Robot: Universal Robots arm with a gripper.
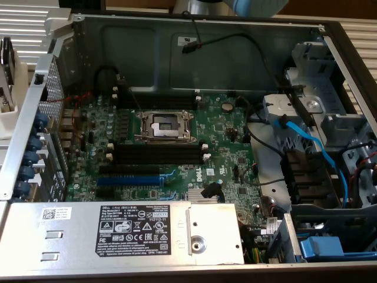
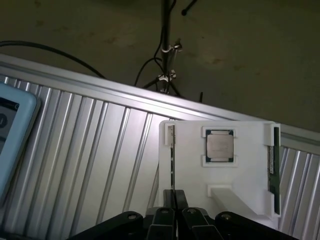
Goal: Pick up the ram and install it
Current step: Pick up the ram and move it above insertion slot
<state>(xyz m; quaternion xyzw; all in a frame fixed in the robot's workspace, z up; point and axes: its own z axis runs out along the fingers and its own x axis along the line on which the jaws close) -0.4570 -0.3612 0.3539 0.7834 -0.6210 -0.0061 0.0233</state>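
In the wrist view a white holder (image 2: 240,170) lies on a ribbed aluminium table. One ram (image 2: 172,160) stands on edge in the holder's slot, a thin green stick seen from above. My gripper (image 2: 175,193) sits over one end of this stick, its two black fingers (image 2: 168,199) shut on nothing, well above it. A second ram stick (image 2: 273,165) stands in the slot on the holder's other side. In the exterior view the open computer case shows the green motherboard (image 1: 224,132) with long black memory slots (image 1: 156,154).
A processor chip (image 2: 220,146) rests in the holder's middle pocket. A light-blue tablet (image 2: 12,135) lies on the table, with cables and a stand leg (image 2: 165,55) on the floor beyond. In the case are the CPU socket (image 1: 165,125), blue expansion slot (image 1: 128,180), power supply (image 1: 129,227) and blue cables (image 1: 312,144).
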